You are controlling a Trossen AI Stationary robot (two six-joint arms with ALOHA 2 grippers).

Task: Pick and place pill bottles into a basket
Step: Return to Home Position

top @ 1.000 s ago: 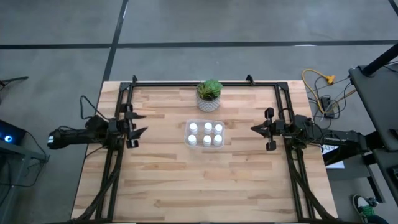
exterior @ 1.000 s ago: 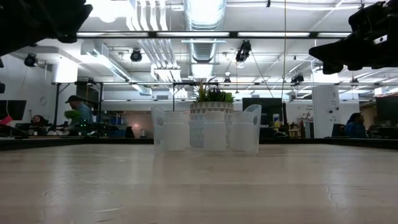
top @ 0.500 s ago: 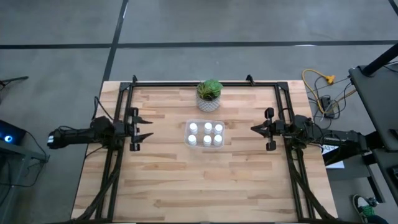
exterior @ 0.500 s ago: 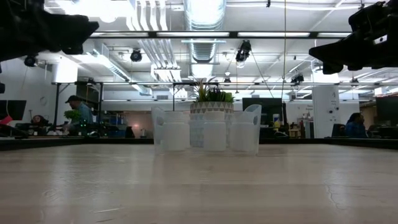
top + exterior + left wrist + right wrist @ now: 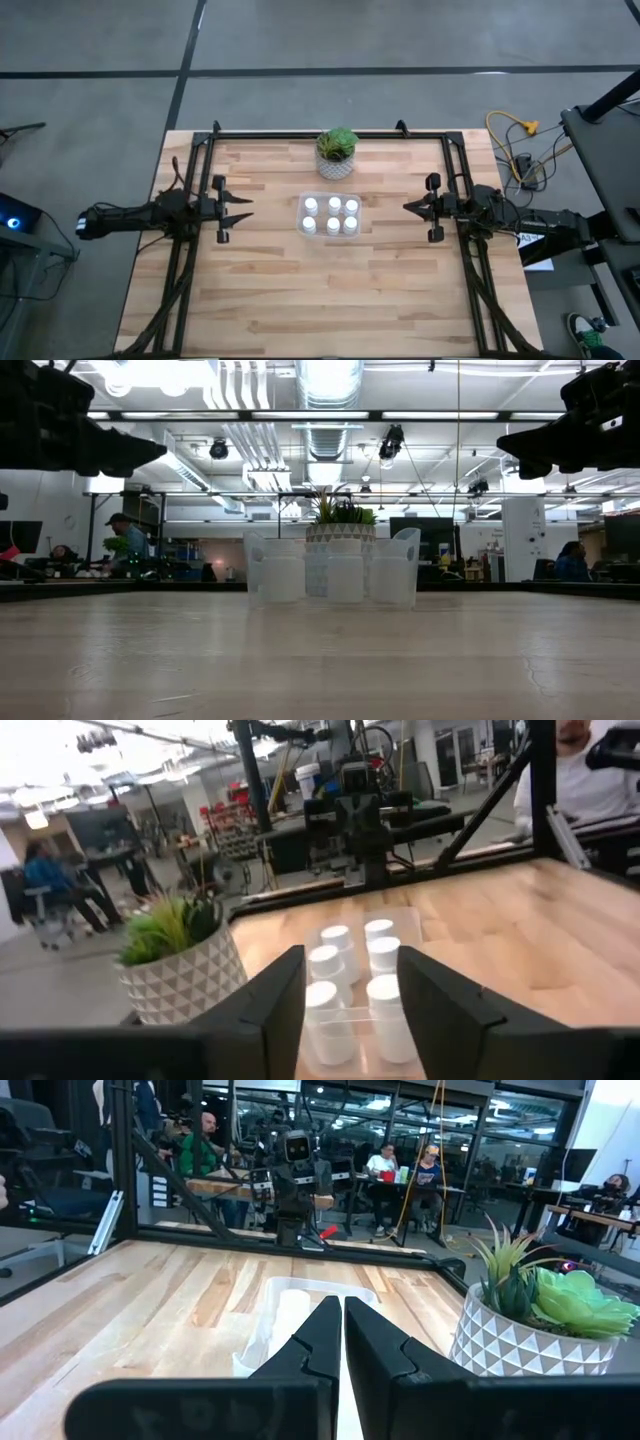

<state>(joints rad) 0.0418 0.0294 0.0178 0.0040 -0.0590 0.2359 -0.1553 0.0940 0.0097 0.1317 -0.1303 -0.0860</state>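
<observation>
Wooden table with six pill bottles in the basket, left gripper partly open, right gripper closed.

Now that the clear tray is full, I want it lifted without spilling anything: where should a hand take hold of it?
Best bet: pinch the rim of a short end wall of the clear tray, coming straight down from above. The pill bottles stand upright and fill the middle, so only the thin upright walls are free to grip.
</observation>
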